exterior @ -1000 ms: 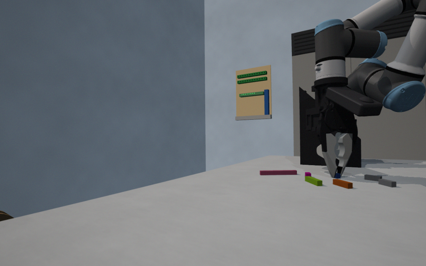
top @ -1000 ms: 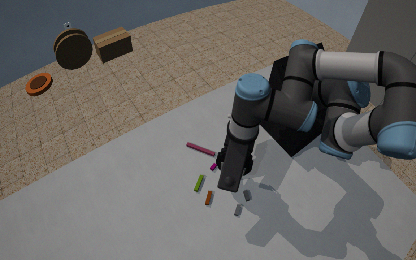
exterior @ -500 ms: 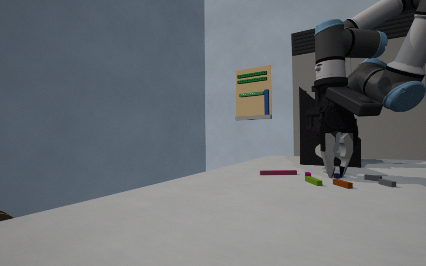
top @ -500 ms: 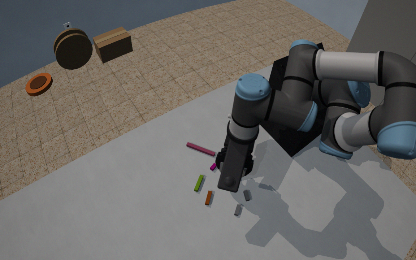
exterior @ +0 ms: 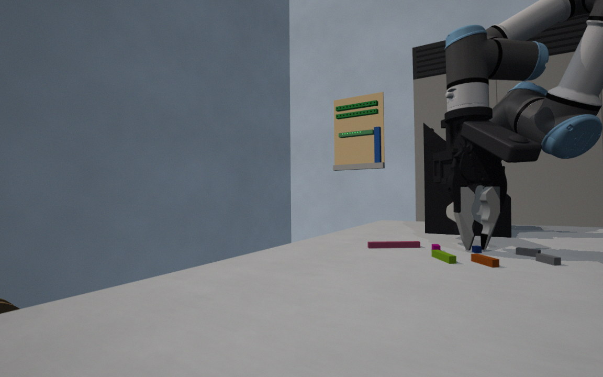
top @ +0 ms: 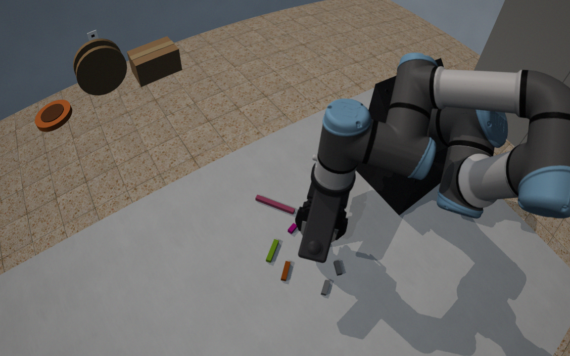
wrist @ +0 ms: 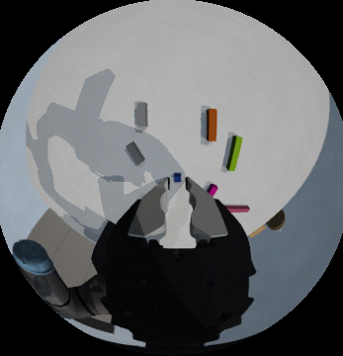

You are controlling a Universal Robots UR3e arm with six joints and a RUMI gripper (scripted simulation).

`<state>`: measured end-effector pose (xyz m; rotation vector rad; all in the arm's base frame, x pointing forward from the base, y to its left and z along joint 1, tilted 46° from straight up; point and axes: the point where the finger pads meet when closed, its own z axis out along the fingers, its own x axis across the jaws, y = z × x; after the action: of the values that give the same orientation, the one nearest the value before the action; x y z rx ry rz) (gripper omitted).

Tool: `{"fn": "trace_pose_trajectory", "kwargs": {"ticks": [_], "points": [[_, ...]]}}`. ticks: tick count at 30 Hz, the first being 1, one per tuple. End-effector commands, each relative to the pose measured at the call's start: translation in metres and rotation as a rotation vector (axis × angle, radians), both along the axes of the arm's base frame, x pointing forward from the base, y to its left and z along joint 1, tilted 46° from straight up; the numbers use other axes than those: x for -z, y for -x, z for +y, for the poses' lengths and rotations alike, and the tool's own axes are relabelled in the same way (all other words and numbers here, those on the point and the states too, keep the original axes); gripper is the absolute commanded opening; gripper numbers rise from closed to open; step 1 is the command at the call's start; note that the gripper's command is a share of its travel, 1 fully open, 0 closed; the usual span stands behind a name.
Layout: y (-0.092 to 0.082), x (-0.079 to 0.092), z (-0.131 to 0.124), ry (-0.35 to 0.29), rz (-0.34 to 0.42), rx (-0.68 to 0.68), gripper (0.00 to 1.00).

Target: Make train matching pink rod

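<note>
My gripper [exterior: 476,244] [wrist: 177,178] is slightly open at table height. The blue rod [exterior: 476,250] [wrist: 177,177] lies between its fingertips, with gaps beside it in the wrist view; both are hidden in the top view. The orange rod [top: 285,271] [exterior: 484,260] [wrist: 213,125] and lime rod [top: 272,250] [exterior: 443,256] [wrist: 234,153] lie apart, at different angles. One grey rod [top: 338,267] [exterior: 527,252] [wrist: 134,153] lies slanted near another grey rod [top: 325,288] [exterior: 547,259] [wrist: 141,115], not touching it. The pink rod [top: 275,203] [exterior: 393,244] [wrist: 237,209] lies beyond the magenta rod [top: 292,228] [exterior: 435,246] [wrist: 213,190]. No rods touch.
The magenta rod is the loose rod closest to the gripper on the pink rod's side. The arm's shadow falls across the grey rods' side of the table [top: 145,274]. A cardboard box [top: 156,62] and an orange disc [top: 53,115] are off the table.
</note>
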<state>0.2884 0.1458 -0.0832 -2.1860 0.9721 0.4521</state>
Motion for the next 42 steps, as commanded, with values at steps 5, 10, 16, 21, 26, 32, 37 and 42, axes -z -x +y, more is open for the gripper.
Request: {"fn": "trace_pose_trajectory", "kwargs": {"ticks": [5, 10, 16, 21, 26, 32, 37, 42], "points": [[-0.001, -0.011, -0.012, 0.001, -0.002, 0.001, 0.14], [-0.002, -0.024, -0.025, 0.001, -0.002, 0.001, 0.14], [-0.002, -0.035, -0.036, 0.001, -0.002, 0.001, 0.14], [-0.003, -0.048, -0.05, 0.001, -0.002, 0.001, 0.14], [-0.003, -0.057, -0.059, 0.001, -0.002, 0.001, 0.14], [-0.003, -0.061, -0.062, 0.001, -0.002, 0.001, 0.14], [-0.003, -0.061, -0.062, 0.001, -0.002, 0.001, 1.0], [-0.003, -0.061, -0.062, 0.001, -0.002, 0.001, 1.0]]}}
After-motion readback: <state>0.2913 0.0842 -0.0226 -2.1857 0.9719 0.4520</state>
